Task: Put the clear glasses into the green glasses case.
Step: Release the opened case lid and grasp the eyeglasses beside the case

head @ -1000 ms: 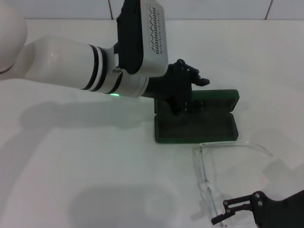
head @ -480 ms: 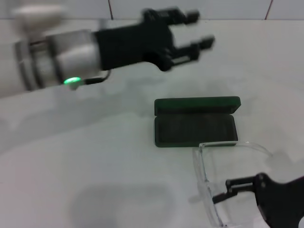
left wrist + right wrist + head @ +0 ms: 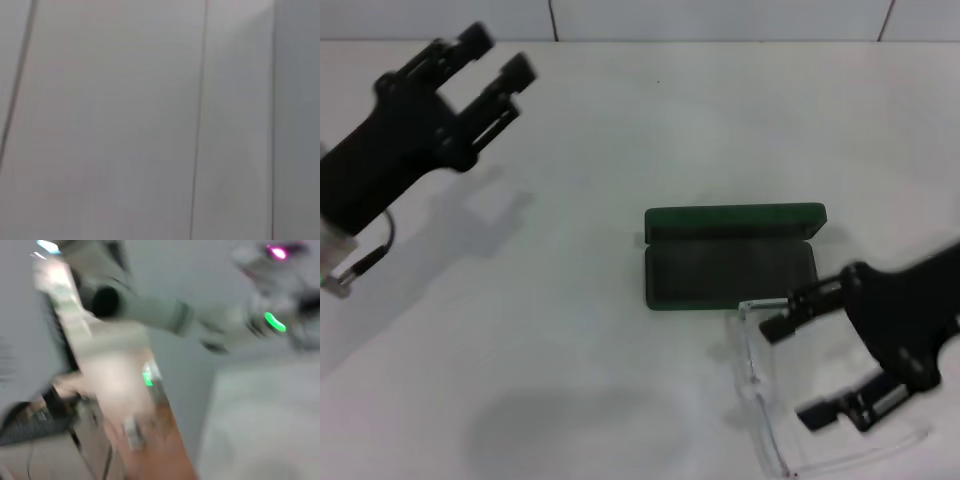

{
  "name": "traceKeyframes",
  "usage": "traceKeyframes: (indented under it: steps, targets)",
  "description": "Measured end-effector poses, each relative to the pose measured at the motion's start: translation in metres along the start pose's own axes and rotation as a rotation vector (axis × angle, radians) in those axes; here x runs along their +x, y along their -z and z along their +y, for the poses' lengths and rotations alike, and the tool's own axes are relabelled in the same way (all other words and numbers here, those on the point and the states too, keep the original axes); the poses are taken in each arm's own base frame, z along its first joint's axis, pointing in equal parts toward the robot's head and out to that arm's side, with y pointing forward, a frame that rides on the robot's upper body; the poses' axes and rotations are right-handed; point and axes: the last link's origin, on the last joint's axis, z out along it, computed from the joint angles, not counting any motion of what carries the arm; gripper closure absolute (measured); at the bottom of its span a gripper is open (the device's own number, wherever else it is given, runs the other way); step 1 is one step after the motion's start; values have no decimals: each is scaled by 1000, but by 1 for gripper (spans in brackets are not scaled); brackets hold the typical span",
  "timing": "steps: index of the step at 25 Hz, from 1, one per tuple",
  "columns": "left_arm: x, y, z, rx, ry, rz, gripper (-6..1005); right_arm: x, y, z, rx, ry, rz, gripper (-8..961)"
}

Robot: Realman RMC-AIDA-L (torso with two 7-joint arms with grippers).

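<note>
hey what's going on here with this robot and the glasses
The green glasses case lies open on the white table, and nothing is in it yet. The clear glasses sit on the table just in front of the case, unfolded. The right end effector is over them with its fingers spread, not gripping them. The left end effector, also open, is raised off to the far left, away from the case.
</note>
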Motion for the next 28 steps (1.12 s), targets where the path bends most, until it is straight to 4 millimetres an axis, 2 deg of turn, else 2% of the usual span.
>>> traceKeyframes:
  steps: [3,7,10,13,18,21,25,28]
  targets:
    - [-3,13,-1,21,22,19,403,-22,-2,-9,51,-128,164,94]
    - [-7,20,0,32,31,17,403,-56,-10,-18,105,-265,412,96]
    - [-10,20,1,28,31,6,404,-78,-17,-20,120,-249,526,98]
    - [-12,20,1,25,31,0,404,-88,-24,-23,121,-232,581,99]
    - [-14,21,2,28,37,-4,404,-94,-38,-26,130,-146,695,101]
    - [-15,23,3,30,47,-5,404,-91,-51,-27,86,57,745,102]
    - [-19,25,4,37,59,-10,405,-74,-67,-29,26,360,755,104]
    - [-20,26,4,40,65,-13,405,-67,-70,-31,24,481,733,105]
